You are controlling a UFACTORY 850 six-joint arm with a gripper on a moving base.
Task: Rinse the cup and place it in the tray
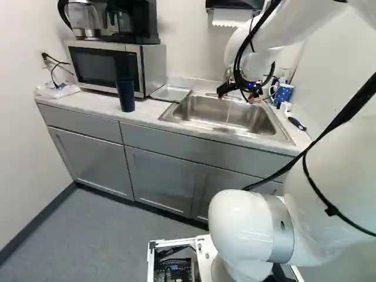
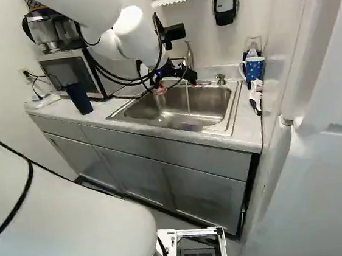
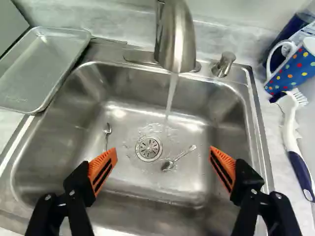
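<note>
A: L base view, going L to R: what's at the L end?
B: Coffee maker point(image 1: 138, 22) on top of the microwave point(image 1: 101, 66); both at the back of the counter point(image 1: 88, 103).

A: And the cup?
B: Dark blue cup point(image 1: 125, 94), upright on the counter, just in front of the microwave; outside the sink point(image 3: 197, 130).

A: Tray?
B: Metal tray point(image 3: 42, 69), flat, btwn microwave and sink, one edge by the sink rim.

A: Sink itself?
B: Two spoons on its floor; one spoon point(image 3: 108, 129) on the tray's side of the drain point(image 3: 148, 148), the other spoon point(image 3: 178, 157) on the mug's side; faucet point(image 3: 178, 42) running, water point(image 3: 171, 96) falling near the drain.

A: Gripper point(image 2: 160, 90)?
B: Above the sink; wrist view has its fingers spread wide, orange pads point(image 3: 102, 168) well apart, nothing held; drain and 2nd spoon show btwn the fingers, down below.

A: R of the sink?
B: Blue mug point(image 3: 293, 66) w/ coloured dots, handle toward the faucet; behind it smth dark blue, prob. a bottle point(image 3: 295, 29), partly hidden; brush point(image 3: 291, 123) lying next to the mug, bristles nearest it, dark blue handle end away; soap dispenser point(image 2: 226, 0) up on the wall.
</note>
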